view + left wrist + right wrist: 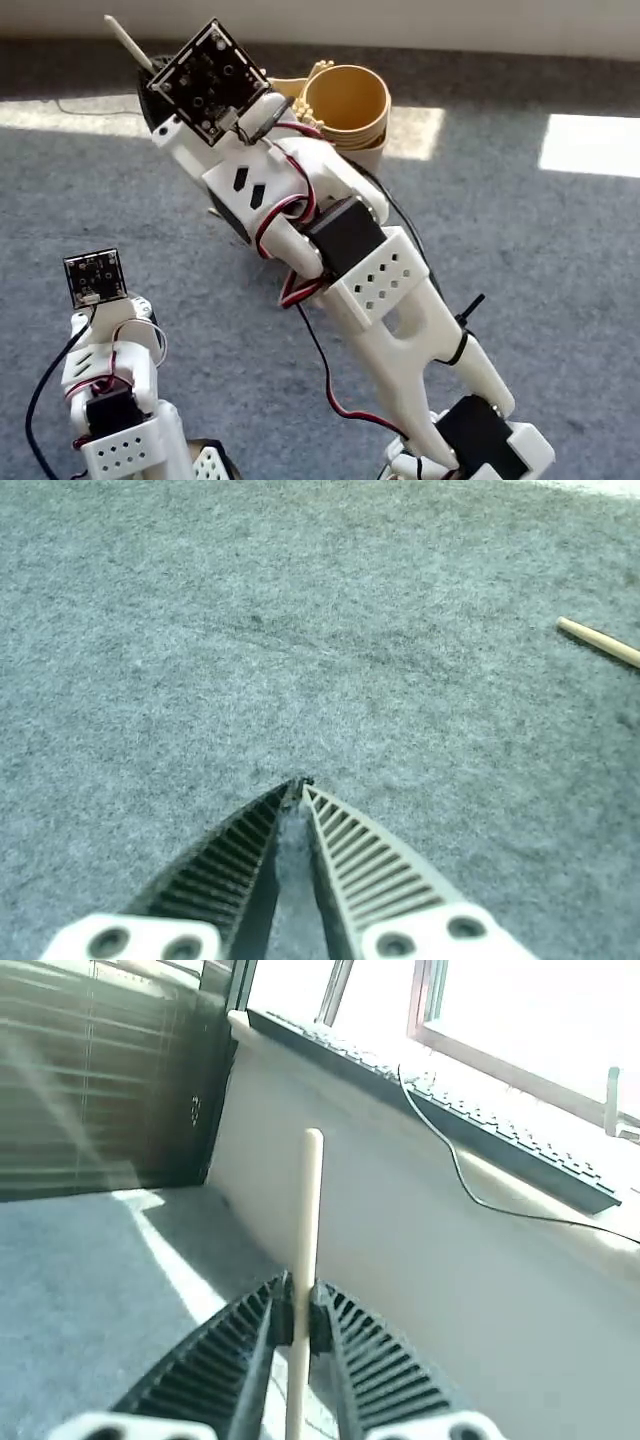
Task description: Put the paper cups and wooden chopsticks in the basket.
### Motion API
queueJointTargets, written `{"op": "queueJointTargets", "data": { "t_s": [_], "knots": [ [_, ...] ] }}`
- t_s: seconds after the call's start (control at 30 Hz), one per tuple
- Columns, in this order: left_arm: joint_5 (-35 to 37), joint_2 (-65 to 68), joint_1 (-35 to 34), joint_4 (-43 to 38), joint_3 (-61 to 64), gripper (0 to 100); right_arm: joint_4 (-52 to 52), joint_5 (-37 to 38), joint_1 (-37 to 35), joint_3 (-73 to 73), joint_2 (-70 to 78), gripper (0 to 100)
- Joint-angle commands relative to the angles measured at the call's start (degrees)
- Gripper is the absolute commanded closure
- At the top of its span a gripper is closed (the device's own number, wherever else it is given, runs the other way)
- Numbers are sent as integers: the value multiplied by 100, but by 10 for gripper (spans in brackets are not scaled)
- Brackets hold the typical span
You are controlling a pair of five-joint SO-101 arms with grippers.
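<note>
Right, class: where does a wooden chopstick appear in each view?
High view: chopstick at upper left, jutting past the right arm.
Left wrist view: a seemingly second chopstick lying on the carpet, beyond the left gripper.
Right wrist view: mid-frame, clamped in the right gripper.
Shared landmark: the grey carpet.

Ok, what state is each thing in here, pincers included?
left pincer: shut, empty, over the carpet.
right pincer: shut on the held chopstick.
held chopstick: clamped, end sticking out beyond the pincer.
loose chopstick: lying flat on the carpet.
paper cups: nested in a stack, upright, mouths up.
</note>
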Motion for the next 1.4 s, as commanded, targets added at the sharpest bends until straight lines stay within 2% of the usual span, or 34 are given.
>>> {"op": "queueJointTargets", "data": {
  "t_s": [0.0, 0.23, 0.37, 0.47, 0.77, 1.1, 1.37],
  "knots": [
    [-44, -40, -48, -105, 110, 989, -725, -44, 242, -277, -295, 995],
    [-44, -40, -48, -105, 110, 989, -2114, -44, 708, -233, -295, 995],
    [-44, -40, -48, -105, 110, 989, -2422, -44, 963, -171, -224, 995],
    [-44, -40, -48, -105, 110, 989, -2510, -44, 1086, 154, -233, 995],
    [-44, -40, -48, -105, 110, 989, -3679, -44, 1235, 1807, -233, 995],
    [-44, -40, -48, -105, 110, 989, -4470, -53, 1244, 3363, -242, 995],
    [-44, -40, -48, -97, 110, 989, -4532, -53, 1253, 4040, -242, 995]
  ]
}}
